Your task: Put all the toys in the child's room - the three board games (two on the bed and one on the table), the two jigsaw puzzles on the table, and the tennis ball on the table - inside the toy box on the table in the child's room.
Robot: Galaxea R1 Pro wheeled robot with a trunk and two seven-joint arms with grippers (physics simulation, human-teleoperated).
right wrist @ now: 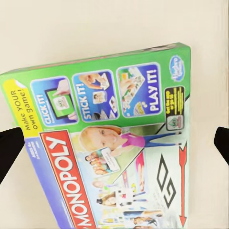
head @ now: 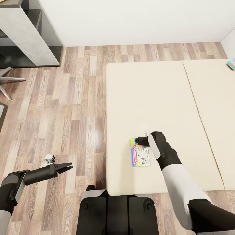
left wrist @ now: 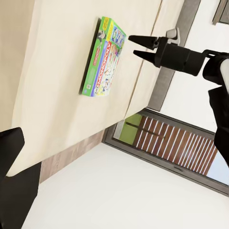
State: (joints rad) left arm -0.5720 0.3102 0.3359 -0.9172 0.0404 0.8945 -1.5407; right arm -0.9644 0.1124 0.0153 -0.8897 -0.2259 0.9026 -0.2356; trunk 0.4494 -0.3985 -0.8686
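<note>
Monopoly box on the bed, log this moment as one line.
right gripper: open, above Monopoly box | box: flat on bed, ungrasped | left gripper: open, over floor | second game: bed's far corner

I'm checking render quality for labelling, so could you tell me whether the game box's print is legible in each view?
Right wrist view: the Monopoly box is sharp, evenly lit, without glare. Left wrist view: smaller, title readable. Head view: too small to read, partly covered by the right end effector.
</note>
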